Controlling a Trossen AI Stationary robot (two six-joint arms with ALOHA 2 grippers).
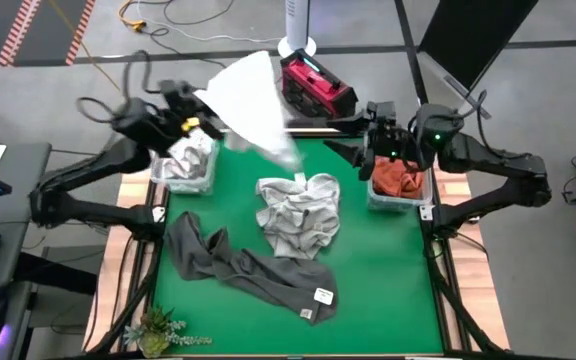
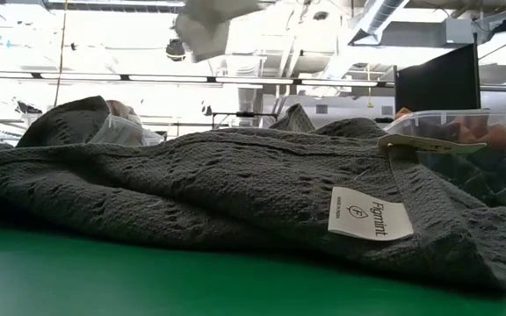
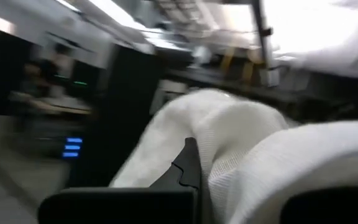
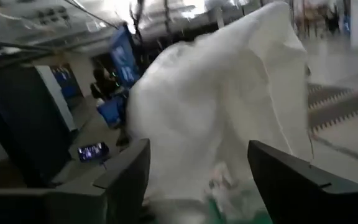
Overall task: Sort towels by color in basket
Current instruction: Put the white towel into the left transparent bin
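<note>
My left gripper [image 1: 200, 118] is raised over the table's far left corner, shut on a white towel [image 1: 253, 95] that spreads in the air toward the middle. This white towel [image 4: 222, 106] fills the right wrist view, and it shows at the top of the low view [image 2: 213, 22]. My right gripper [image 1: 360, 140] is open near the far right and touches nothing. A light grey checked towel [image 1: 298, 215] lies crumpled mid-table. A dark grey towel [image 1: 248, 265] sprawls near the front. A rust orange towel [image 1: 398, 178] sits in the right bin. My left gripper has the white towel pinched between its two fingers [image 3: 188, 165], and cloth bunches over and around them [image 3: 247, 155]; edge or fold, I cannot tell. The towel is lifted off the table and hangs slack, tapering to a lower tip [image 1: 290, 160] above the checked towel.
A clear bin [image 1: 190, 165] at the far left holds pale cloth. A clear bin [image 1: 420, 195] at the far right holds the orange one. A red device [image 1: 313, 85] stands beyond the far edge. A small plant [image 1: 158, 330] sits at the near left corner. Green mat [image 1: 388, 280] lies bare at the near right.
</note>
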